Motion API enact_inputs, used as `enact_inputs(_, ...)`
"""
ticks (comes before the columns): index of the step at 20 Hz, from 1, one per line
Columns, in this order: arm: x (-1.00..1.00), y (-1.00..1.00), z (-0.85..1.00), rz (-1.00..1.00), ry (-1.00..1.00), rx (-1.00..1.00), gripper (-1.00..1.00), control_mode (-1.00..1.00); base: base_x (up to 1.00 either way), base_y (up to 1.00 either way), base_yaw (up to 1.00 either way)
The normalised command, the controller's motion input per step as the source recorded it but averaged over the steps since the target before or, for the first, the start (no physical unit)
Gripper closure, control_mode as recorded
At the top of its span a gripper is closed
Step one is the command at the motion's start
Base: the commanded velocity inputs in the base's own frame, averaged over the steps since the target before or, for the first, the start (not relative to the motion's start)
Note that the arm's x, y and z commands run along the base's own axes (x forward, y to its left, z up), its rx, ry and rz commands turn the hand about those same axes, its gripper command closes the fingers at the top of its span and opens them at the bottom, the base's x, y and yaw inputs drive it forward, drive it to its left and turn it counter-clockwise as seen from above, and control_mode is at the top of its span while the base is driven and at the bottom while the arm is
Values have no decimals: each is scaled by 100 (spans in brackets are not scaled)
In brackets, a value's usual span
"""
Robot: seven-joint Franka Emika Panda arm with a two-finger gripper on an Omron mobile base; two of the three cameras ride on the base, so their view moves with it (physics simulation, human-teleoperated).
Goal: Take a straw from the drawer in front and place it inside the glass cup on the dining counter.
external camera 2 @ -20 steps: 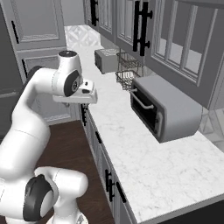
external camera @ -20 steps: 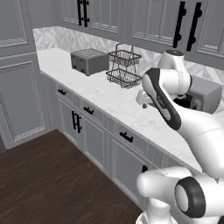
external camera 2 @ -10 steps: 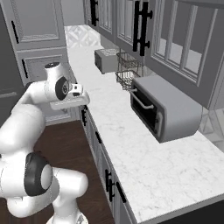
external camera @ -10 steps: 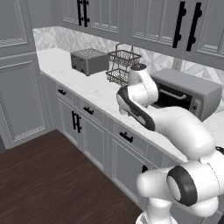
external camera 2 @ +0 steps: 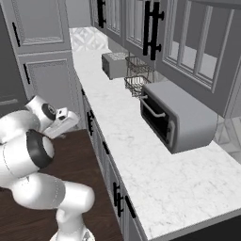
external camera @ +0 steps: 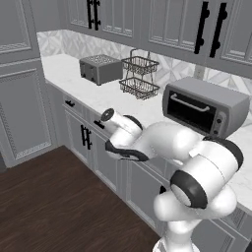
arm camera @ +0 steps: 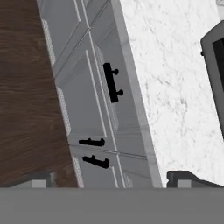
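Your two-finger gripper [arm camera: 109, 181] hangs with its dark fingertips [arm camera: 186, 178] spread as wide as they go and nothing between them.

Just ahead of the tips, in the hand view, lies the shallow grey drawer front with its framed panel [arm camera: 101, 83], shut flush with the cabinet face. Its short black bar handle [arm camera: 111, 82] is the thing your next move turns on: it sits above and slightly left of the midpoint between the tips, with its long axis pointing almost straight away from them. You will probably need to roll the hand little, if at all, so that the fingers straddle that bar across its thickness.

The straw is presumably inside the closed drawer.

Beyond it runs the white marble-look worktop [arm camera: 175, 96], with the grey toaster oven [external camera: 204, 105] standing on it.
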Motion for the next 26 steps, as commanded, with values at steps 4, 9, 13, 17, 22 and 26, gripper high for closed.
enact_inputs(4,43,8,-85,0,0,-27,-100,-100,0,0,0)
enact_inputs(9,51,-10,-73,-1,-5,-24,-100,-100,0,0,0)
enact_inputs(13,57,-24,-59,-3,-3,-18,-100,-100,0,0,0)
enact_inputs(17,53,-40,-52,-6,0,-16,-100,-100,0,0,0)
enact_inputs(22,44,-36,-47,-6,0,-15,-100,-100,0,0,0)
enact_inputs(26,56,-47,-35,-4,0,-7,-100,-100,0,0,0)
